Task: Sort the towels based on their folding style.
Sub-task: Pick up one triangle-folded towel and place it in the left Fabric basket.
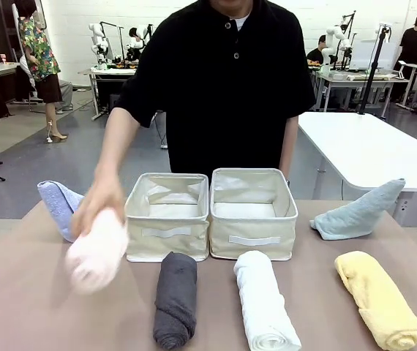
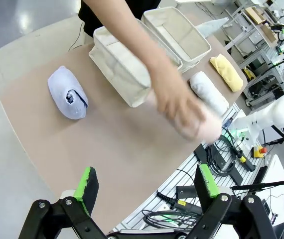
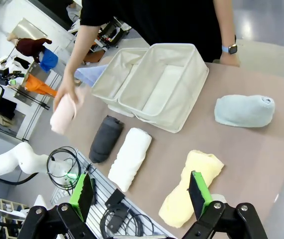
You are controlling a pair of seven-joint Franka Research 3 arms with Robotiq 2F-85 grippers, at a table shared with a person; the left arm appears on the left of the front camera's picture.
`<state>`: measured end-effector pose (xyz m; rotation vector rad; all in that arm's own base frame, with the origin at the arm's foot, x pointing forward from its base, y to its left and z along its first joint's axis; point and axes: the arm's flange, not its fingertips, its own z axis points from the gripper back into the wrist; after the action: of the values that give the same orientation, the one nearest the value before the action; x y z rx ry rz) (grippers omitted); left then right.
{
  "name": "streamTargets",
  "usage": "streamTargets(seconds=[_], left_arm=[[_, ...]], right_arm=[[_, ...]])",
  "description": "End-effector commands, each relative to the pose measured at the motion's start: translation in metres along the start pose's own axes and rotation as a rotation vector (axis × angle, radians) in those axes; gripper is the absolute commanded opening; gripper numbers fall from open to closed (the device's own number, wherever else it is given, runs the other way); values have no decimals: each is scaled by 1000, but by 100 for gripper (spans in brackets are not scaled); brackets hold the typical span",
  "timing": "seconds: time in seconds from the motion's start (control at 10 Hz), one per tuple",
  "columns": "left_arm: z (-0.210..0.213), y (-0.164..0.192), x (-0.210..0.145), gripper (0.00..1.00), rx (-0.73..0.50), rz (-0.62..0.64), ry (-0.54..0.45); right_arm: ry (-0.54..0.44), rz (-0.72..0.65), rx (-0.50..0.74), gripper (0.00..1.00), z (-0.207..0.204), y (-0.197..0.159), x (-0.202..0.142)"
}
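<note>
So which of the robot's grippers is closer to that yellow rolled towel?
Right. The right gripper hangs open high up at the yellow towel's end of the table; the left gripper hangs open off the opposite end, the whole table between them.

Two beige bins [image 1: 166,245] stand side by side — empty — on the brown table [image 1: 18,314].

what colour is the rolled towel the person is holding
The towel is pale pink; it shows best in the right wrist view.
</note>
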<state>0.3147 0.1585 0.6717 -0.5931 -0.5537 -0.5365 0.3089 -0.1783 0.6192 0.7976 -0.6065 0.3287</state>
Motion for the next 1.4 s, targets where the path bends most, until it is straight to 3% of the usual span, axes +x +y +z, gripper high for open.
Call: streamTargets(seconds=[0.0, 0.3, 0.5, 0.9, 1.2, 1.3], left_arm=[[0, 0, 0, 100, 0, 0, 0], [-65, 10, 52, 100, 262, 121, 291], [-121, 26, 82, 100, 313, 118, 427], [-232, 65, 103, 100, 424, 142, 536], [-250, 72, 102, 100, 408, 133, 476], [-260, 77, 95, 100, 390, 130, 536]], right_arm=[[-16, 15, 21, 100, 1, -1, 2], [-16, 15, 21, 100, 1, -1, 2], [-16, 15, 21, 100, 1, -1, 2], [-16, 15, 21, 100, 1, -1, 2], [-16, 15, 21, 100, 1, -1, 2], [-16, 15, 21, 100, 1, -1, 2]])
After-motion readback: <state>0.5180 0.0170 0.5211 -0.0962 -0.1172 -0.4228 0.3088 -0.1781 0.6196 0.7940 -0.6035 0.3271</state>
